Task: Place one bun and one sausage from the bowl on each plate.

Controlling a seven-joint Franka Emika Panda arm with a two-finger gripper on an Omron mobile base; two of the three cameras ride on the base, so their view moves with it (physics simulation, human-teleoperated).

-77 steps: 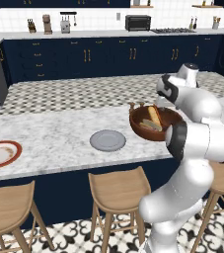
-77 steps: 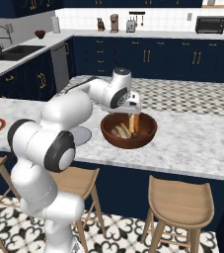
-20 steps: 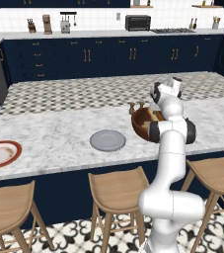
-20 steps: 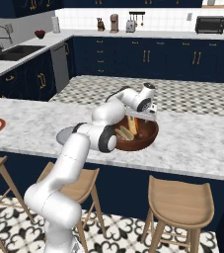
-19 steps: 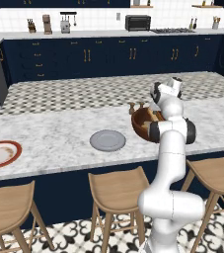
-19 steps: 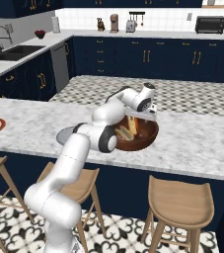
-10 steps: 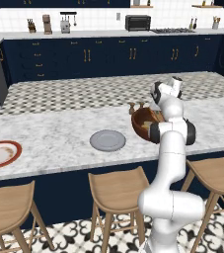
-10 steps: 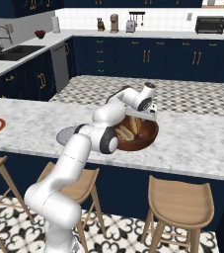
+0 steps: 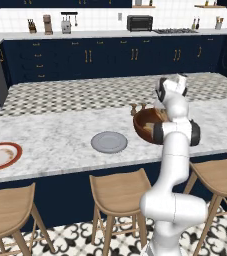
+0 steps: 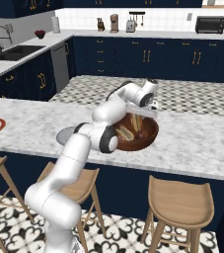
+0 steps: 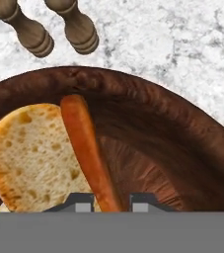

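hand view has my gripper (image 11: 112, 201) open around the near end of the sausage (image 11: 87, 148) in the bowl (image 11: 182, 148); it looks smooth, light, slip-prone, so i'd grip mid-length.

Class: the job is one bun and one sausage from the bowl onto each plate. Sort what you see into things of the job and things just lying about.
Job: bowl, bun, sausage, grey plate, orange-rimmed plate, gripper.

Lying about: two wooden shakers, stools, toaster oven.
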